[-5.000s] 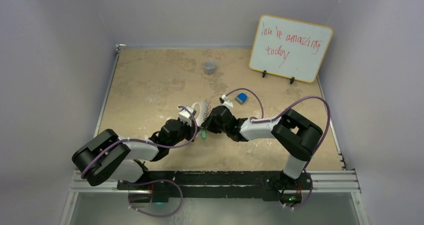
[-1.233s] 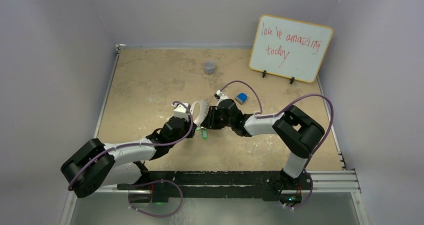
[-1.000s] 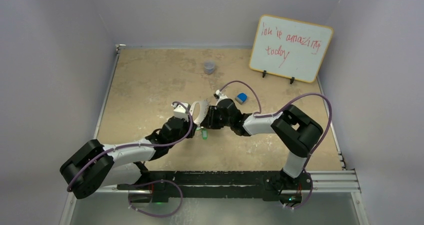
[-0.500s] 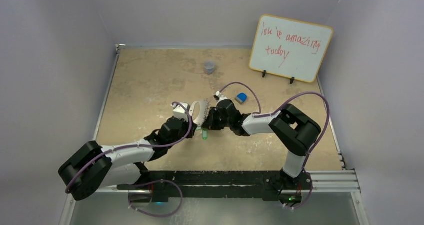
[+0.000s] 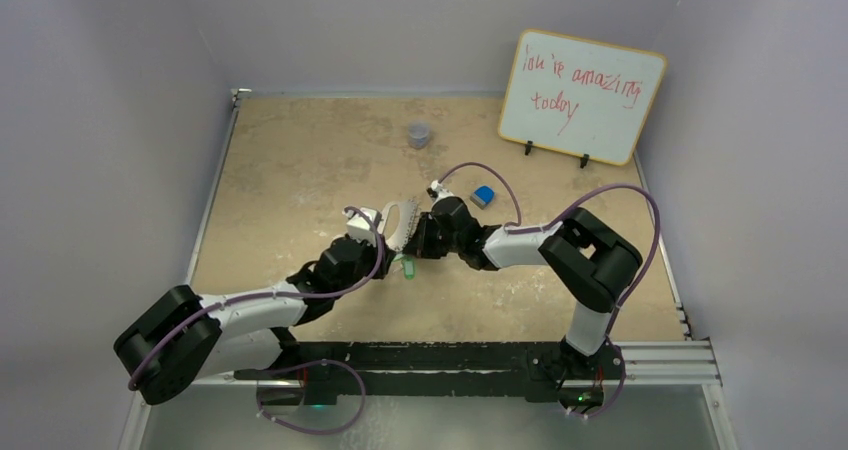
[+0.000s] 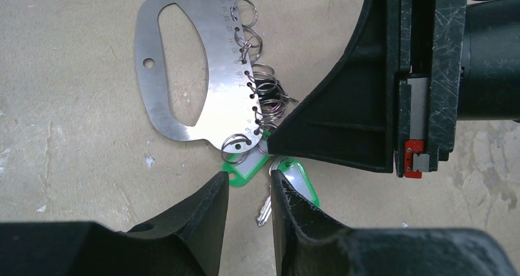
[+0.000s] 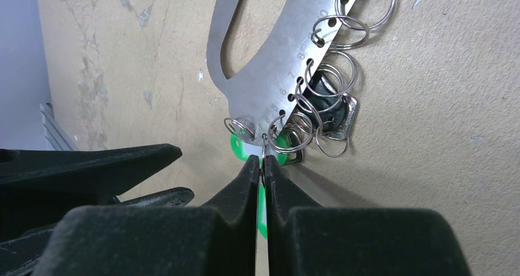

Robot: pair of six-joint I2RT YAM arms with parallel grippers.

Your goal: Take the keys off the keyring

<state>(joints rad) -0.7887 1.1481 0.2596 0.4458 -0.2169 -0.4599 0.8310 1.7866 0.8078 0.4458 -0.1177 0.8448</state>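
Keyring (image 6: 221, 55): flat silver D-shaped plate with a numbered, holed edge, lying on the worktop (image 5: 300, 160). Keys (image 6: 246, 167): metal, with green plastic tags, at the keyring's near end. Right fingers (image 7: 245, 184) pinch a split ring (image 7: 264, 146) there. Left fingers (image 6: 208, 208) stand parted and empty beside it.

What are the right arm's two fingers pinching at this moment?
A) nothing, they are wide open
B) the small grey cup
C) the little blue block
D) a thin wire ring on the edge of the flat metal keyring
D: in its wrist view the right gripper is closed on a wire ring hanging from the keyring, beside the green key tags.
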